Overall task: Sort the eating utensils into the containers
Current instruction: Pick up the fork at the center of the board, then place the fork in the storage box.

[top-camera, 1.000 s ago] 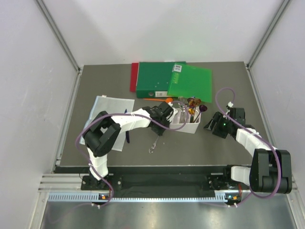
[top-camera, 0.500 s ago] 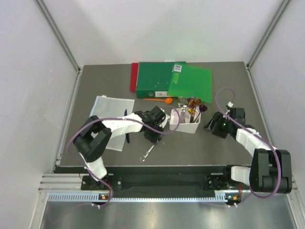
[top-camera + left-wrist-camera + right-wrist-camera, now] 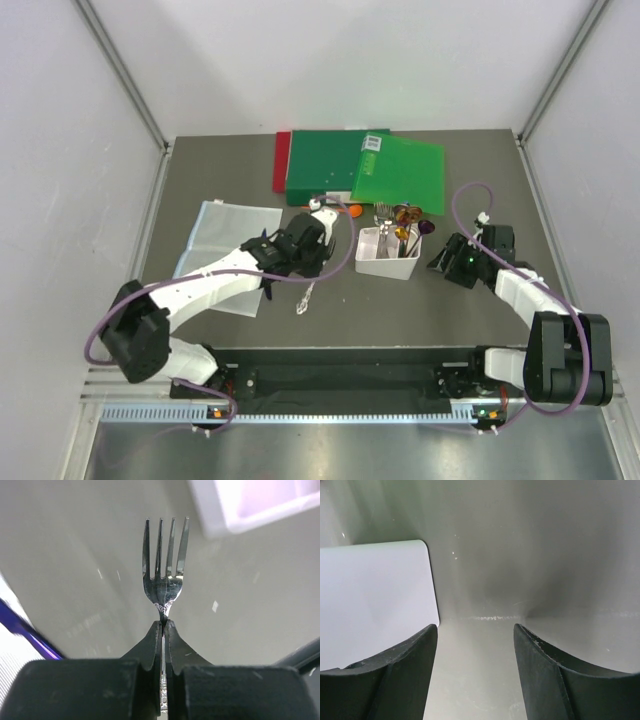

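My left gripper [image 3: 305, 272] is shut on a silver fork [image 3: 305, 298], held above the table left of the white bin [image 3: 367, 265]. In the left wrist view the fork [image 3: 165, 560] sticks out of the shut gripper [image 3: 164, 624], tines away from the camera, with a corner of the bin [image 3: 215, 515] at the upper right. The bin holds several utensils [image 3: 400, 232]: silver, rainbow and purple. A dark blue utensil [image 3: 266, 292] lies beside the left arm. An orange spoon [image 3: 352, 210] lies behind the bin. My right gripper [image 3: 441, 262] is open and empty, right of the bin [image 3: 375, 600].
Green folders [image 3: 365, 170] and a red one [image 3: 281, 160] lie at the back of the table. A clear plastic sheet [image 3: 215, 240] lies at the left, partly under the left arm. The dark blue utensil shows at the left of the left wrist view [image 3: 25, 630].
My left arm has swung left and a little back with the fork, away from the bin. The right arm has not moved.
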Robot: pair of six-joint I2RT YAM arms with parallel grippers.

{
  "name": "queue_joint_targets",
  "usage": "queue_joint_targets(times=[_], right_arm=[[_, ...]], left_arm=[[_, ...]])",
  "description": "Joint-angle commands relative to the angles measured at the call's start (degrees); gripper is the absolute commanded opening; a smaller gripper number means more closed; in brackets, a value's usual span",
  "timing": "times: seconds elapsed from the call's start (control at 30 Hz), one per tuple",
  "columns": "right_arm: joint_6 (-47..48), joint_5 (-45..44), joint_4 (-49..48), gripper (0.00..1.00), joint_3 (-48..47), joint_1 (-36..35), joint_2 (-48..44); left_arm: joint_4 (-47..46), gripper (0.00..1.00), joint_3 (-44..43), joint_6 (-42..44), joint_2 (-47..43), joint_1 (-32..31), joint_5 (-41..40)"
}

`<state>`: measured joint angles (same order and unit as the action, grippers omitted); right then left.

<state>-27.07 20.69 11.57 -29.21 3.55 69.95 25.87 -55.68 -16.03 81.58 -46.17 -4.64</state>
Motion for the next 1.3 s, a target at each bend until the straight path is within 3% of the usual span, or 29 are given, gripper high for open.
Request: queue_joint_targets(times=[0.0, 0.2, 0.37, 0.67, 1.27], right_arm=[[0.26, 0.32, -2.6, 0.63, -0.15, 1.02, 0.36], [-0.09, 1.11, -3.22, 0.62, -0.41, 1.02, 1.59], [0.35, 0.58, -1.47, 0.62, -0.85, 1.02, 0.19], [0.53, -0.21, -0.67, 0.63, -1.2, 1.02, -0.52], [0.62, -0.38, 0.11, 0.63, -2.16, 1.02, -1.22]], left_arm=[[-16.77, 0.0, -0.39, 0.2, -4.67, 0.12, -6.59], [-38.82, 0.0, -4.69, 3.02, -1.61, 0.12, -9.86], [-50.64, 0.0, -8.91, 2.24, 7.16, -0.06, -5.12], [-54.25, 0.0, -18.23, 0.83, 18.16, -1.38, -0.72], [-54.44, 0.0, -10.86, -2.25, 21.87, -5.86, -2.47]])
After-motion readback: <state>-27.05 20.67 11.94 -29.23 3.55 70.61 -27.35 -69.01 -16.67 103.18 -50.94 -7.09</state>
